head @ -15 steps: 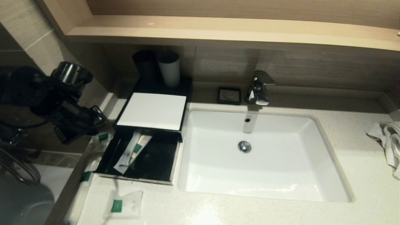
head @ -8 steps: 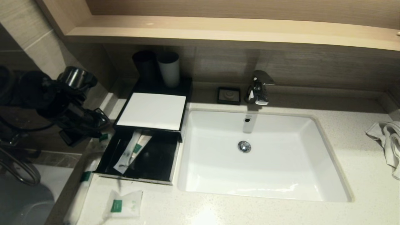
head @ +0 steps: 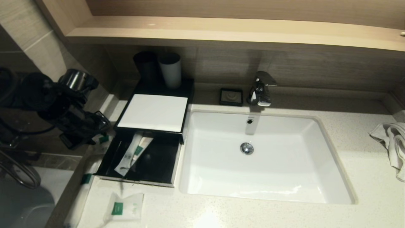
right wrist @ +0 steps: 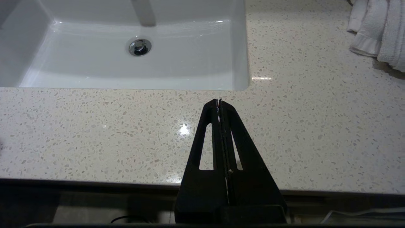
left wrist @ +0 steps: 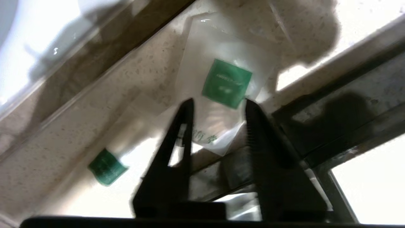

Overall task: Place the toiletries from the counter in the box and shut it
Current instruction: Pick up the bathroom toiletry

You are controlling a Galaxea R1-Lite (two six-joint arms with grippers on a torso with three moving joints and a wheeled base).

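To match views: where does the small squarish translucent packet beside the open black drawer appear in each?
Head view: small squarish packet under the left gripper, left of the black box.
Left wrist view: packet between open fingers.
Right wrist view: not in it.
Shared landmark: speckled counter.

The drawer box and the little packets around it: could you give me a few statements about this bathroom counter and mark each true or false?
1. The box has its drawer pulled open. True.
2. The open drawer is bare inside. False: long packets lie in it.
3. A small squarish packet lies on the counter in front of the drawer. True.
4. The left end effector is clamped shut. False: its fingers stand apart over another small packet with a green label.
5. The right end effector is shut, above bare counter near the sink. True.
6. The towel lies inside the sink. False: it lies on the counter at the far right.
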